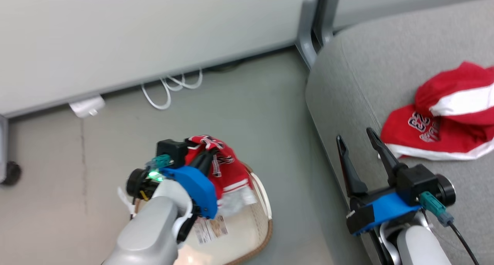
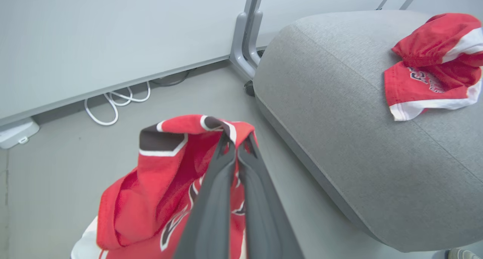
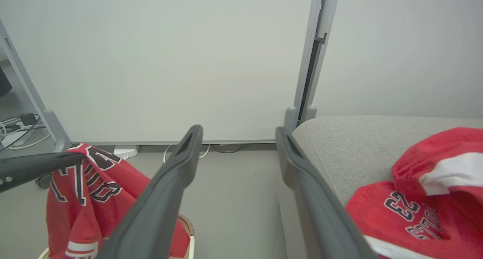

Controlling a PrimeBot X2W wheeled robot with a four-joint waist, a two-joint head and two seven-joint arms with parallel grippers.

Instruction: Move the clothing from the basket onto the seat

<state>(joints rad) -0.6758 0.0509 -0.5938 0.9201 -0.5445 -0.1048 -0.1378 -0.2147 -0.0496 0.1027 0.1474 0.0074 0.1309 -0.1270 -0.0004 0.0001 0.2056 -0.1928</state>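
Left gripper, clamped on the jersey above the basket; the seat lies to its right. Right gripper gapes, empty.

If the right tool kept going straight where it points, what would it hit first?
Probably the pale wall panel, near its base, beyond bare floor. The grey seat lies close beside the right tool, and depth is unclear.
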